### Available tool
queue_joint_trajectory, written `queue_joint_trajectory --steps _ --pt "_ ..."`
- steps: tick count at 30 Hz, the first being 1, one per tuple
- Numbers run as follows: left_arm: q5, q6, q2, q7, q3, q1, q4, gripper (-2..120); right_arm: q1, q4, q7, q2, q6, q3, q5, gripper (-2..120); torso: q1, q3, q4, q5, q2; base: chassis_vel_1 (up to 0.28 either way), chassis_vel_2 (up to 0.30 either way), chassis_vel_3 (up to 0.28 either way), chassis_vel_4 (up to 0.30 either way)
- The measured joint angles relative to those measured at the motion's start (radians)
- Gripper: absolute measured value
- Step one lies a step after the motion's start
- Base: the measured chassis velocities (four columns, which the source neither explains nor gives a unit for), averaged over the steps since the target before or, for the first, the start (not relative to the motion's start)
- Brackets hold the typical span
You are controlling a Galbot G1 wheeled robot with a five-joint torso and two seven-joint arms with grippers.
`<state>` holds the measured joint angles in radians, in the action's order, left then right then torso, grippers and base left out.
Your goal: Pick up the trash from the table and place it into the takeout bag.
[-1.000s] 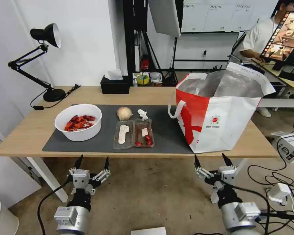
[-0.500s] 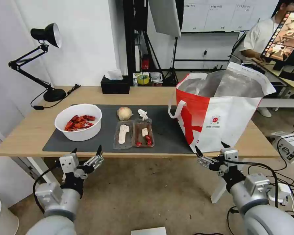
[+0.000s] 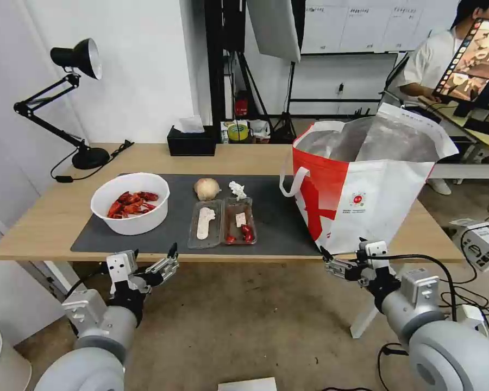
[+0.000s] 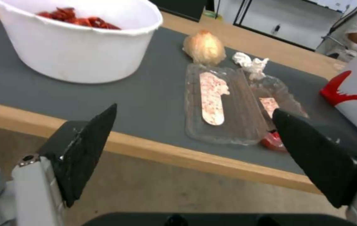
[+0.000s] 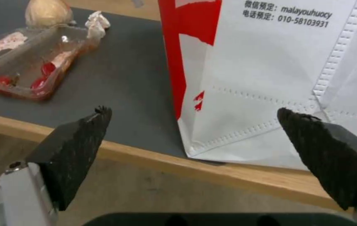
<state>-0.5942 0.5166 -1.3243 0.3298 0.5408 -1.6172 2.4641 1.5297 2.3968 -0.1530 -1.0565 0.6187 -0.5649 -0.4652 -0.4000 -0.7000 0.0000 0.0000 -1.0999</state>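
On the table's dark mat stand a white bowl of red shells, a beige ball, a crumpled tissue and a clear two-compartment tray. To the right stands the white and red takeout bag, its mouth open. My left gripper is open just in front of the table's front edge, facing the tray. My right gripper is open and empty before the bag's lower corner.
A black tissue box and a black desk lamp stand at the table's back. A white device and cables lie on the floor to the right. A white bin is at the lower left.
Both arms have shifted a little, turning the grippers near the table's front edge. Both stay open. The things on the table have not moved.
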Motion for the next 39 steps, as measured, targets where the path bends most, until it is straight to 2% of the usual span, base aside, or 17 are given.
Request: queue_joint_trajectory --steps 10,12,19,21,29,32,36,37,39 --pt "-0.105 0.004 -0.015 0.008 -0.014 0.015 -0.02 100 -0.017 -0.025 0.006 -0.018 -0.024 0.028 0.004 100 0.0 0.0 0.0 0.0 0.0 0.0 0.0 0.0 0.0" --pt "-0.154 0.005 -0.021 0.019 -0.019 0.025 -0.028 100 -0.027 -0.033 0.006 -0.022 -0.027 0.039 0.005 100 0.0 0.0 0.0 0.0 0.0 0.0 0.0 0.0 0.0" --pt "-0.212 0.005 -0.033 0.039 -0.033 0.049 -0.049 100 -0.047 -0.047 0.005 -0.033 -0.032 0.064 0.006 100 0.0 0.0 0.0 0.0 0.0 0.0 0.0 0.0 0.0" --pt "-0.286 0.004 -0.045 0.066 -0.047 0.075 -0.064 100 -0.062 -0.055 0.001 -0.041 -0.033 0.081 0.008 100 0.0 0.0 0.0001 0.0 0.0 0.0 0.0 0.0 0.0" --pt "-0.439 -0.019 -0.075 0.127 -0.059 0.106 -0.084 100 -0.087 -0.069 0.0 -0.046 -0.033 0.107 0.009 100 0.0 0.0 -0.0001 0.0 0.0 0.0 0.0 0.0 0.0" --pt "-0.553 -0.057 -0.109 0.187 -0.049 0.11 -0.088 100 -0.126 -0.091 -0.001 -0.043 -0.034 0.146 0.009 100 0.0 0.0 0.0 0.0 0.0 0.0 0.0 0.0 0.0" --pt "-0.602 -0.078 -0.127 0.216 -0.041 0.112 -0.087 100 -0.145 -0.105 -0.001 -0.04 -0.035 0.173 0.008 100 0.0 0.0 0.0003 0.0001 0.0 0.0 0.0 0.0 0.0" --pt "-0.646 -0.1 -0.148 0.244 -0.037 0.12 -0.086 100 -0.157 -0.116 -0.001 -0.038 -0.036 0.194 0.009 100 0.0 0.0 0.0002 0.0 0.0 0.0 0.0 0.0 0.0" --pt "-0.675 -0.113 -0.16 0.26 -0.035 0.124 -0.085 100 -0.163 -0.121 -0.002 -0.036 -0.036 0.204 0.009 100 0.0 0.0 0.0 0.0 0.0 0.0 0.0 0.0 0.0"
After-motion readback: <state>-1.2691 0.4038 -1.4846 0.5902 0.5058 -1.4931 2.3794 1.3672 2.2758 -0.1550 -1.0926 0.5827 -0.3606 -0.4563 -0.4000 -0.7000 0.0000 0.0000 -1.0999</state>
